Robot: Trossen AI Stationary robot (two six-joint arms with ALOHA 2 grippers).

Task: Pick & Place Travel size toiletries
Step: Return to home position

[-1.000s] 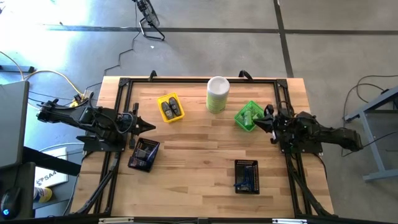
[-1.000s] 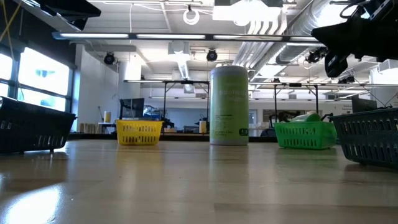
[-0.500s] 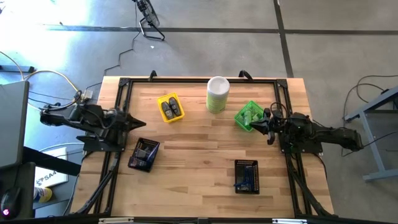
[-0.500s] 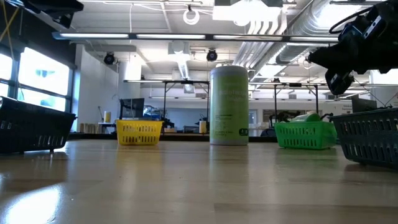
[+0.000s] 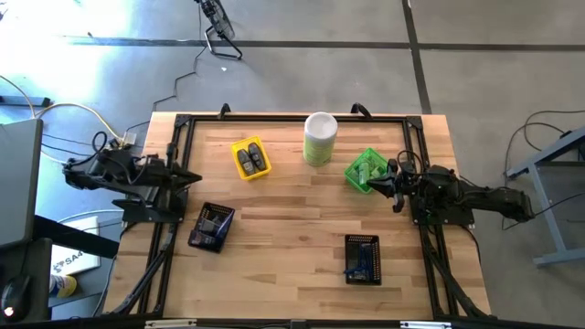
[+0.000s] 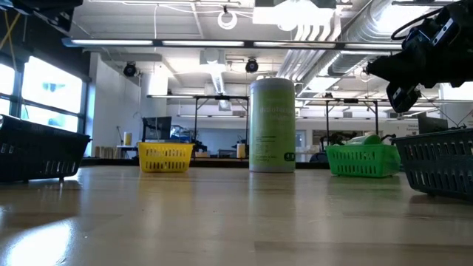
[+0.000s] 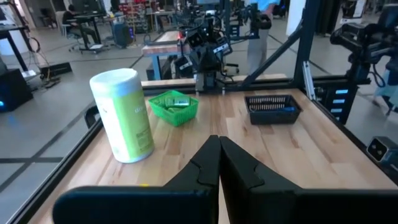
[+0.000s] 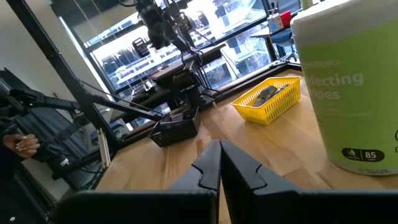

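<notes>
The toiletries lie sorted in four mesh trays. Dark grey ovals fill the yellow tray (image 5: pixel 249 157) (image 8: pixel 268 98). Green bottles lie in the green tray (image 5: pixel 364 170) (image 7: pixel 174 106). Purple razors sit in the black tray (image 5: pixel 212 226) by the left arm. Navy packets are in the black tray (image 5: pixel 362 259) (image 7: pixel 272 107) toward the near edge. My left gripper (image 5: pixel 196 176) (image 7: pixel 219 149) is shut and empty, hovering over the table's left rail. My right gripper (image 5: pixel 377 183) (image 8: pixel 219 155) is shut and empty, raised just right of the green tray.
A tall pale-green canister with a white lid (image 5: pixel 320 137) (image 6: pixel 273 125) stands near the far edge between the yellow and green trays. A dark metal frame (image 5: pixel 183 123) runs around the table. Bare wood lies in the table's middle (image 5: pixel 292 219).
My left arm has drawn back toward the table's left edge, away from the black razor tray, with its fingers staying shut. My right arm has dipped slightly beside the green tray and then held still. No tray or toiletry has moved.
</notes>
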